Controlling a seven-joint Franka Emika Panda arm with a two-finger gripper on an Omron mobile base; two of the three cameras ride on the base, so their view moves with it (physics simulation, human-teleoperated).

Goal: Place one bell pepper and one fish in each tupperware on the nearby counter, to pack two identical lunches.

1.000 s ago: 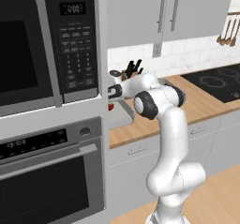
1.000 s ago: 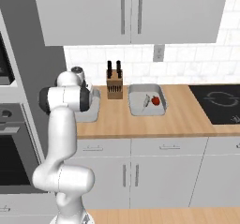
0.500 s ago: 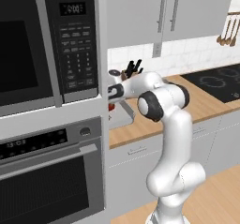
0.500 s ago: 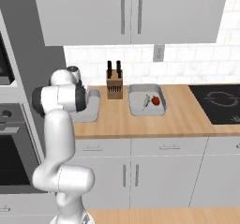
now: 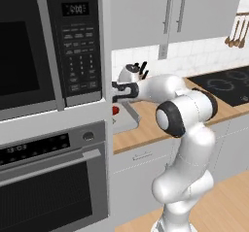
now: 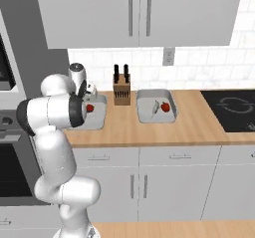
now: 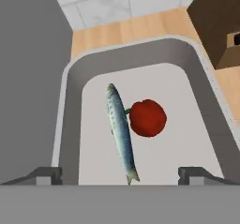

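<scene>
Now the gripper hangs wide, empty, over the left tupperware, where a slim fish lies touching a red bell pepper. Lift straight up, clearing the rim; the far tupperware seemingly holds its pair too.

tupperware top: open | beside: knife block, grey wall

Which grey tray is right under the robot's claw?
The pale grey tray left of the wooden knife block, beside the oven wall; the other tray lies right of it.
</scene>
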